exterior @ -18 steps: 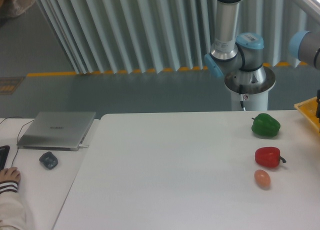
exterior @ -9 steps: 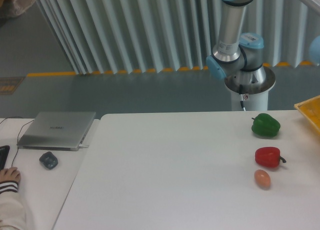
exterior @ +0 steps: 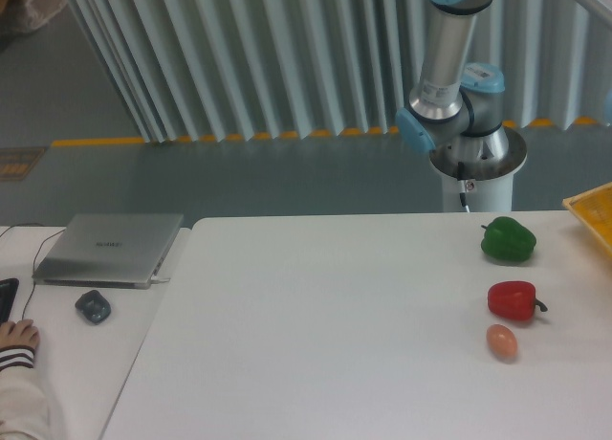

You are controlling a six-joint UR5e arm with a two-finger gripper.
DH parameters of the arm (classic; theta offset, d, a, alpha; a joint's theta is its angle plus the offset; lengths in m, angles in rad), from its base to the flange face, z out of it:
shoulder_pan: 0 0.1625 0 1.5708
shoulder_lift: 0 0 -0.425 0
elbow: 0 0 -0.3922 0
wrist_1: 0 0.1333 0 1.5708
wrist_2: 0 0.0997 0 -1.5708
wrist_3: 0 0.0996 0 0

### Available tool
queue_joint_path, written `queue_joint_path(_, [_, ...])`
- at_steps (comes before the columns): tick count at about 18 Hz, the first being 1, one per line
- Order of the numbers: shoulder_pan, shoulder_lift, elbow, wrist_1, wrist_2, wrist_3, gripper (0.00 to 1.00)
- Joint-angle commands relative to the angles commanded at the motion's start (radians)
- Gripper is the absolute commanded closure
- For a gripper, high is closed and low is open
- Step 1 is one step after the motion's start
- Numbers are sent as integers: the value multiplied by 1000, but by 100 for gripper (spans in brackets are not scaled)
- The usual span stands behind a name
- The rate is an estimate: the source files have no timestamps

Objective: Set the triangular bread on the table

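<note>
The triangular bread is out of view. The white table fills the lower part of the view. Only the arm's base and lower links show at the back right; the gripper is out of frame to the right. On the table's right side lie a green pepper, a red pepper and a small tan egg.
A corner of the yellow tray shows at the right edge. A laptop, a dark mouse and a person's hand are on the side desk at the left.
The arm has swung further to the right. The dark part seen by the tray at the right edge a second ago has left the frame.
</note>
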Motion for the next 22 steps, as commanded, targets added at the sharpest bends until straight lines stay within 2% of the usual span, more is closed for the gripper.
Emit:
queue_joint_path(6, [0, -2, -5, -2, 2, 6, 0])
queue_joint_path(7, [-2, -3, -5, -2, 3, 6, 3])
queue_joint_path(8, [-3, -5, -5, -2, 3, 3, 14])
queue_joint_path(10, [-6, -9, -5, -3, 5, -5, 46])
queue_joint_path(11, [-6, -9, -5, -3, 8, -6, 56])
queue_joint_path(14, [-6, -9, 0, -9, 8, -6, 61])
queue_joint_path(17, [-5, -15, 30, -61, 14, -5, 69])
queue_joint_path(22, [0, -17, 86, -139, 3, -6, 70])
